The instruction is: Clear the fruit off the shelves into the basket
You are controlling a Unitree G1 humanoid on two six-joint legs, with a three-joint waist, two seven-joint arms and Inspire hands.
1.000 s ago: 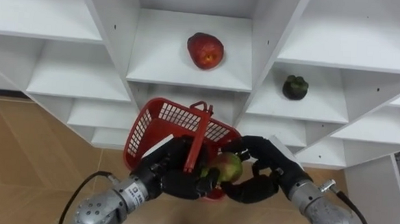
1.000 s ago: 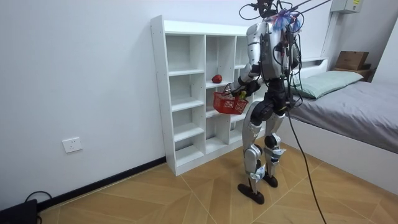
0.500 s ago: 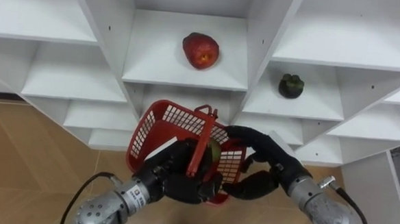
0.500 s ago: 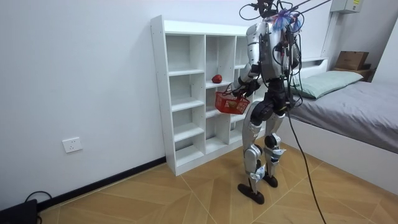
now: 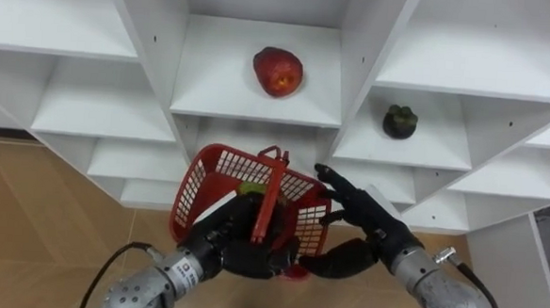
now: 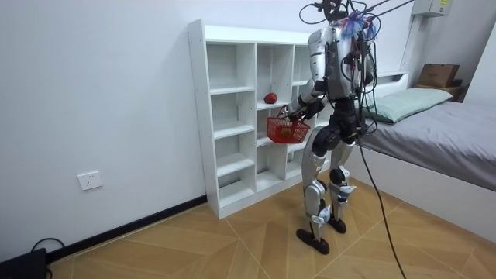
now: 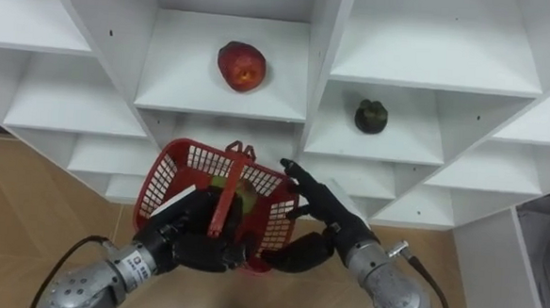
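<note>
I stand in front of the white closet (image 6: 232,116). My left hand (image 5: 237,244) is shut on the upright handle (image 5: 271,203) of a red plastic basket (image 5: 219,173), held below the shelves. A greenish fruit (image 5: 251,187) lies inside the basket, partly hidden by the handle. Beside the basket's right wall is my right hand (image 5: 366,220), open, with straight fingers and nothing in it. A red apple (image 5: 278,70) sits on the middle shelf above the basket. On the shelf to its right rests a small dark green fruit (image 5: 400,121).
The closet's other compartments (image 5: 80,97) hold nothing. Wooden floor (image 5: 45,217) lies below on the left. A white panel (image 5: 509,270) stands at the lower right. A bed (image 6: 442,139) is at the room view's right, behind me.
My right hand, which held a greenish fruit over the basket, has let it drop inside and spread its fingers. The left hand keeps the handle.
</note>
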